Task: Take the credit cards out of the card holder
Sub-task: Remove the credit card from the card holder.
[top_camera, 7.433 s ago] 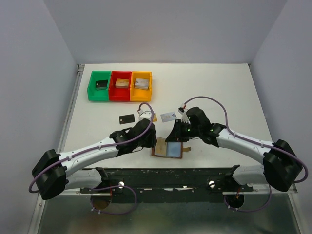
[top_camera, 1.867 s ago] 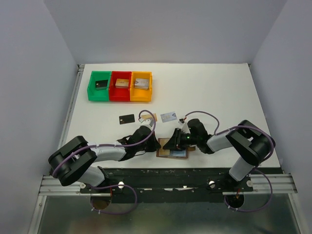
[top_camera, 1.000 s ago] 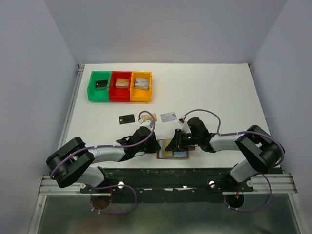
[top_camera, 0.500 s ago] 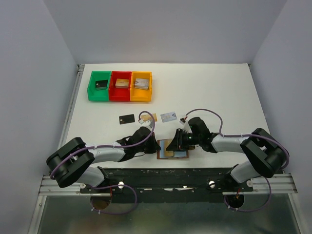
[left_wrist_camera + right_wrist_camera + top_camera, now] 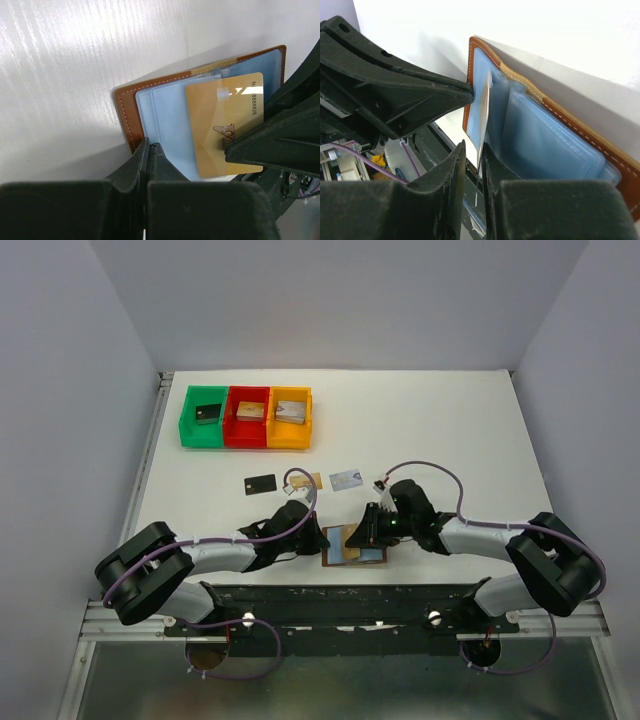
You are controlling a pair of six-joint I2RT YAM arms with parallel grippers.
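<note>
Card holder (image 5: 125, 105) is laid open on the desk (image 5: 440, 430) at the near edge, between both arms. Its left edge is clamped by the left tool (image 5: 148, 150), fingers pressed together on the leather, so it's pinned. Gold card (image 5: 220, 125) is about to be pinched by the right tool (image 5: 474, 151), seen edge-on between its fingers. Change vs ~2 s ago: right tool has been shifted slightly right, and more gold is now exposed. The card is judged partly drawn out, not yet free. Black card (image 5: 260, 483) and silvery card (image 5: 346, 478) are already laid farther back. Whether more remain inside can't be told.
</note>
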